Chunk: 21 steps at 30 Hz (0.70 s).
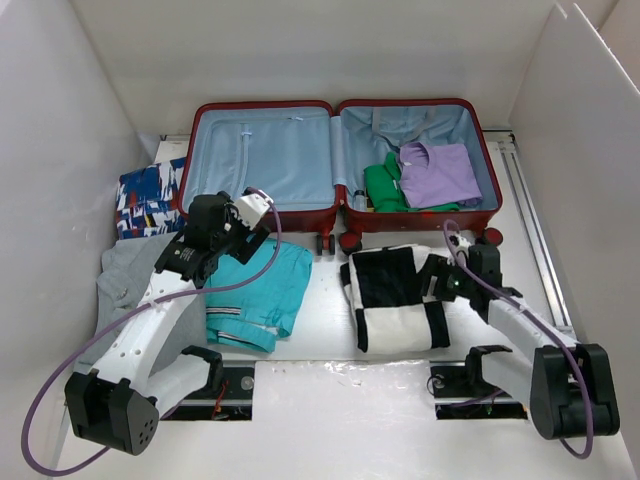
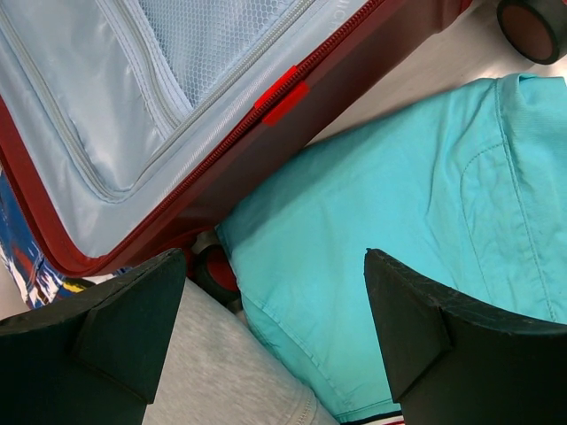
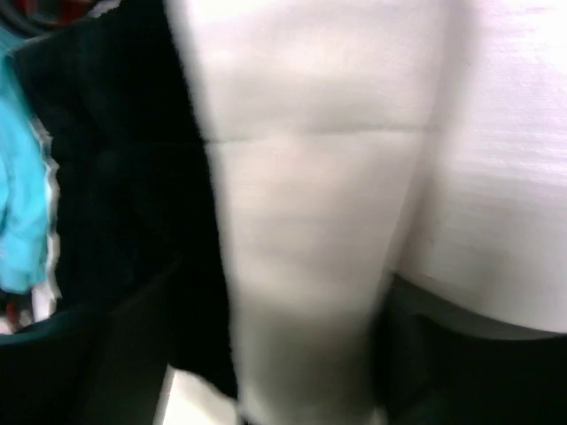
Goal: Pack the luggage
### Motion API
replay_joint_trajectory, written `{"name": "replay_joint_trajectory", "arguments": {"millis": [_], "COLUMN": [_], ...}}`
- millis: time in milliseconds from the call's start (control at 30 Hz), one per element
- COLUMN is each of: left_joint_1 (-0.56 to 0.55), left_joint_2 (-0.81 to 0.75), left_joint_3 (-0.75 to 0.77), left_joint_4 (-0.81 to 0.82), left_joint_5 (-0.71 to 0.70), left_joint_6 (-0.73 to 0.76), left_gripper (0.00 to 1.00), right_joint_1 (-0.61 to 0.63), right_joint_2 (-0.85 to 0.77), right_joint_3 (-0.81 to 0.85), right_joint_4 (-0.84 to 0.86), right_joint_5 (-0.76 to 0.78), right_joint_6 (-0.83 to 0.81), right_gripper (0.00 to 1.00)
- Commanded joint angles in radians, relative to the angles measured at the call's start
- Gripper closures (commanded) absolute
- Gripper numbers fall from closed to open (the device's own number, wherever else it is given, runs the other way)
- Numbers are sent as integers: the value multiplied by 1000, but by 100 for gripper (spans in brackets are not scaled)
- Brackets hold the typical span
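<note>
Top external view is showing one luggage point(image 1: 337, 160), two arms and six garments. The luggage is lying open and flat at the far middle of the counter point(image 1: 330, 400), both pale blue insides facing up. Its long axis is running left to right, the hinge is running near to far down the middle, and the wheels are sitting along the near rim.

Two garments are lying in the right half, a green folded one point(image 1: 380, 188) and a purple shirt point(image 1: 440, 172) partly covering it. The left half is holding no garments.

Four garments are lying on the counter:
- a turquoise one point(image 1: 262, 285), near left of centre
- a black-and-white striped one point(image 1: 395, 300), near right of centre
- a grey one point(image 1: 125, 275), at the left and partly hidden under the left arm
- a blue patterned one point(image 1: 148, 200), half tucked behind the luggage's left end

The left tool point(image 1: 245, 225) is hanging over the turquoise garment's far left corner, just beside the luggage rim. In the left wrist view its fingers point(image 2: 115, 336) are standing apart with nothing between them. One wheel point(image 2: 532, 27) is getting cut off at the top right corner.

The right tool point(image 1: 440, 278) is sitting at the striped garment's right edge. The right wrist view is badly blurred. Dark fingers point(image 3: 97, 354) are seeming apart with white cloth between them, but I cannot tell whether they are clamping it.
</note>
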Motion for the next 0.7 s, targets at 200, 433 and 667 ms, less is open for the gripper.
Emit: {"name": "replay_joint_trajectory", "arguments": {"millis": [200,433,667], "left_joint_1": [5,5,5], "left_joint_2": [-26,-26,-7], "left_joint_3": [34,23,23], "left_joint_4": [-3,-12,-12], "left_joint_5": [18,18,9], "left_joint_6": [12,12,12], "left_gripper": [22,22,22], "right_joint_1": [31,225,387], "right_joint_2": [-24,-171,-78], "right_joint_3": [-139,160,464], "right_joint_4": [-52,-297,-414], "right_joint_5": [17,191,274], "right_joint_6": [38,-67,-276], "right_gripper": [100,100,100]}}
